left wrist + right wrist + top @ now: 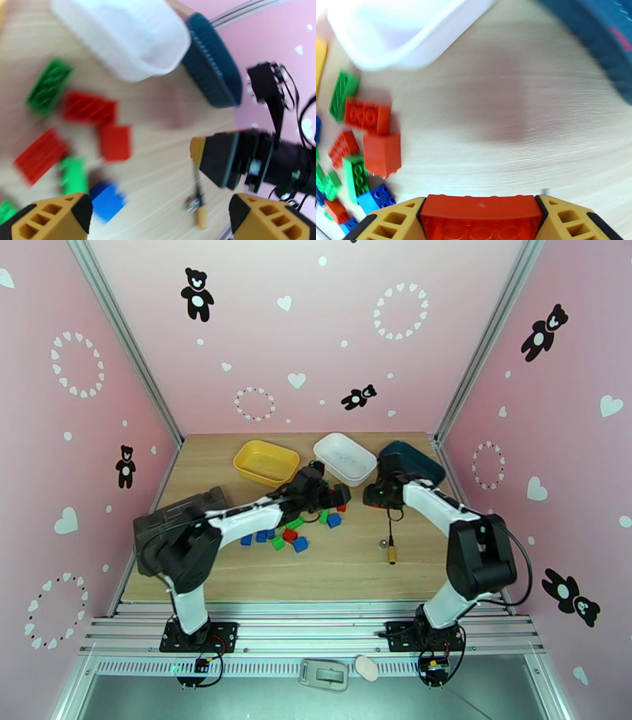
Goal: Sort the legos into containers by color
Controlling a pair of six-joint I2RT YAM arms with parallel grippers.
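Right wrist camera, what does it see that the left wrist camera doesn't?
Right wrist view: a red brick squeezed in the right hand. Left wrist view: the empty, open left hand, the screwdriver lying on the table, and the pink wall. Both: the white bin, the dark teal bin, and loose red, green and blue bricks.
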